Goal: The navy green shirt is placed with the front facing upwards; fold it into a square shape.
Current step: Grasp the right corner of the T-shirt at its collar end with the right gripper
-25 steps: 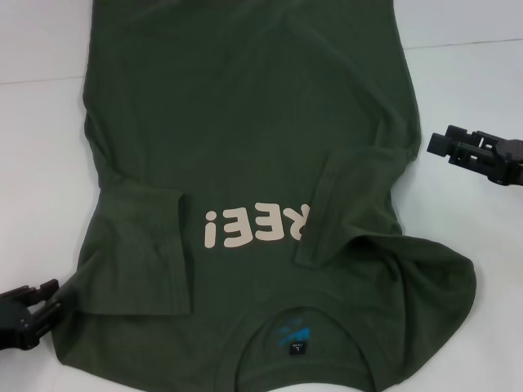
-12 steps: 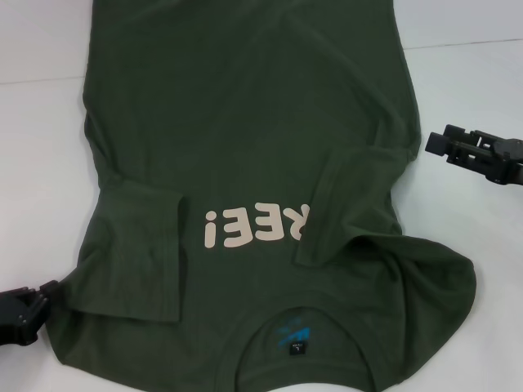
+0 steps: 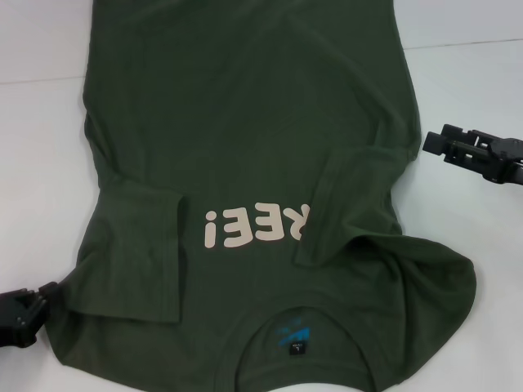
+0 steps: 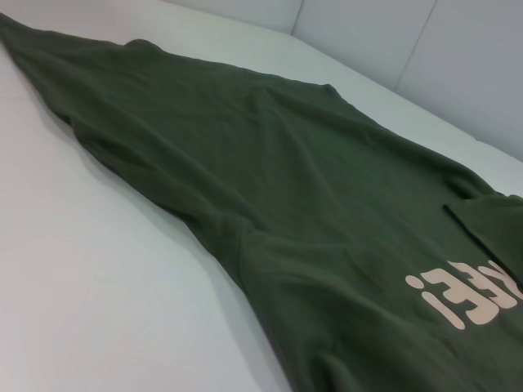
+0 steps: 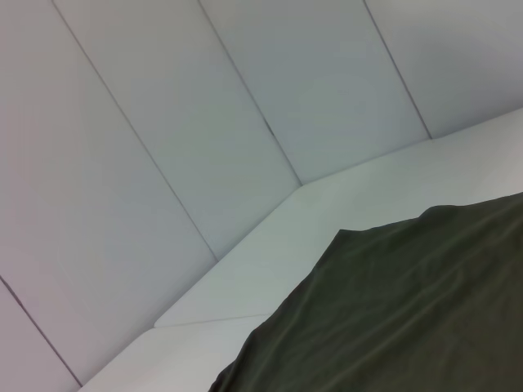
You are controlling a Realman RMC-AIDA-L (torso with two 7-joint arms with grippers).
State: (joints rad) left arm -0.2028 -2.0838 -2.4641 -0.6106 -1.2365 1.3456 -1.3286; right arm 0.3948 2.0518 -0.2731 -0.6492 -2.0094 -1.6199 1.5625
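Olive navy green shirt [image 3: 245,122] lengthwise front-up, collar [image 3: 294,339] nearest robot.

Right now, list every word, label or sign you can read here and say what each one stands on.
"REE!": pale block letters on the chest of the navy green shirt, seen upside down; its first letters are covered by a folded sleeve.
Blue print inside the collar: too blurred to read.
Small black label inside the collar: too small to read.
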